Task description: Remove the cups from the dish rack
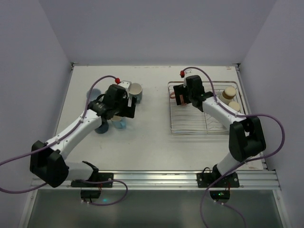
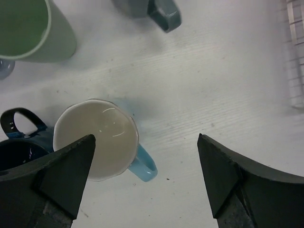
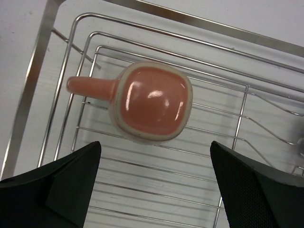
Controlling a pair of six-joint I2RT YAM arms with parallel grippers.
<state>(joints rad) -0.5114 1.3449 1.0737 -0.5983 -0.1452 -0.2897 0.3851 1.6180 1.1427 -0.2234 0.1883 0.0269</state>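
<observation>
My right gripper (image 1: pixel 182 99) hangs open over the left end of the dish rack (image 1: pixel 209 124). In the right wrist view the gripper (image 3: pixel 154 185) is open just short of a salmon-pink mug (image 3: pixel 152 102), which lies bottom-up on the rack wires (image 3: pixel 142 166) with its handle to the left. Two beige cups (image 1: pixel 229 91) stand at the rack's far right. My left gripper (image 1: pixel 121 113) is open and empty over the table. In the left wrist view it (image 2: pixel 147 180) sits beside a light blue mug (image 2: pixel 97 137) standing upright.
Near the light blue mug stand a green tumbler (image 2: pixel 28 28), a dark blue mug (image 2: pixel 19 147) and a grey-blue mug (image 2: pixel 154 9). A grey-white cup (image 1: pixel 135 90) stands behind the left gripper. The rack's edge (image 2: pixel 297 47) shows at the right of the left wrist view.
</observation>
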